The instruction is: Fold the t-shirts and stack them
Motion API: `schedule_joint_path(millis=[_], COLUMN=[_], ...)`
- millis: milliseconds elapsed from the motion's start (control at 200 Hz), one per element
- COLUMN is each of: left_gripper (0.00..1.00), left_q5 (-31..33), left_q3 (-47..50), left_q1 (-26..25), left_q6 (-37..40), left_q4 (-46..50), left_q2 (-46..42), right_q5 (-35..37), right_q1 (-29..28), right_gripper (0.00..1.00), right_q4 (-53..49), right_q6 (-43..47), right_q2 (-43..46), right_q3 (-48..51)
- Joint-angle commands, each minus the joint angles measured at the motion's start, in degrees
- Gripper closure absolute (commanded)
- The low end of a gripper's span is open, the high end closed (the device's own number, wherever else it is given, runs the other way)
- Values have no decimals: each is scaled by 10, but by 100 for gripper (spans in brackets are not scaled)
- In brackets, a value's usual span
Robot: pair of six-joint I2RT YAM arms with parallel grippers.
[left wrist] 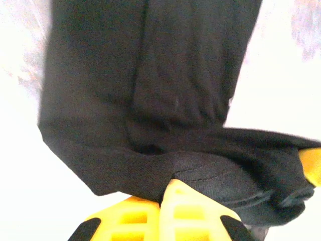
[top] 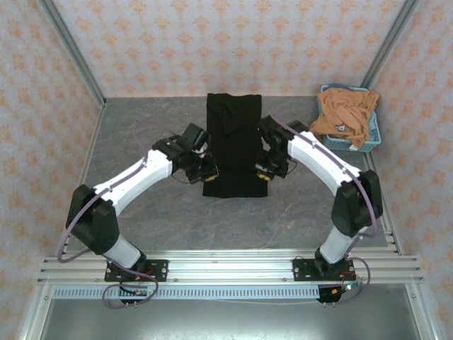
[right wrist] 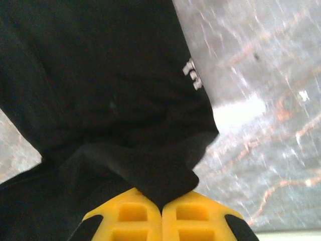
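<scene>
The left gripper and right gripper each pinch a side hem of the black shirt. It lies between them as a long flat strip, soft cloth bunching over the yellow fingertips. Bare marbled grey table lies open behind both. Far beyond the right gripper, the crumpled orange shirt sits in a blue basket.

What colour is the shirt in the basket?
Orange-tan; the shirt in the basket shows best from the top camera.
</scene>
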State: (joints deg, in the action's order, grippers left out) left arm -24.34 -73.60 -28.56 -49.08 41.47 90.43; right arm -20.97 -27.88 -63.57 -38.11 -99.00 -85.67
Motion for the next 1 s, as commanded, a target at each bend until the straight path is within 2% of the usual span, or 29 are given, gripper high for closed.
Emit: schedule_joint_path(millis=[0, 310, 585, 610, 636, 666, 696, 756, 796, 891, 991], left_gripper=[100, 100, 100, 100, 100, 92, 79, 48, 34, 23, 23], left_q5=[53, 59, 46, 42, 41, 41, 45, 70, 88, 106, 78], left_q3=[-47, -198, -290, -296, -305, -318, -330, -341, -331, -256, -126], left_q1=[26, 72, 93, 94, 94, 96, 97, 98, 98, 98, 98], left_q6=[-15, 12, 25, 26, 30, 34, 36, 41, 39, 22, -26], left_q4=[12, 28, 32, 30, 31, 37, 45, 58, 60, 38, -2], left_q2=[38, 184, 293, 302, 312, 323, 331, 328, 312, 248, 166], right_q5=[2, 0, -10, -10, -10, -8, -5, 12, 25, 35, 24], right_q1=[22, 63, 83, 85, 86, 88, 90, 93, 94, 99, 99], right_gripper=[100, 100, 100, 94, 83, 70, 60, 48, 42, 37, 37], right_q4=[0, -22, -29, -30, -29, -28, -23, -17, -19, -14, 31], right_q6=[43, 71, 73, 72, 73, 73, 77, 86, 90, 87, 65], right_q2=[-54, -219, -307, -313, -319, -324, -327, -321, -314, -282, -212], right_q3=[-63, -257, -339, -343, -346, -349, -351, -352, -352, -317, -207])
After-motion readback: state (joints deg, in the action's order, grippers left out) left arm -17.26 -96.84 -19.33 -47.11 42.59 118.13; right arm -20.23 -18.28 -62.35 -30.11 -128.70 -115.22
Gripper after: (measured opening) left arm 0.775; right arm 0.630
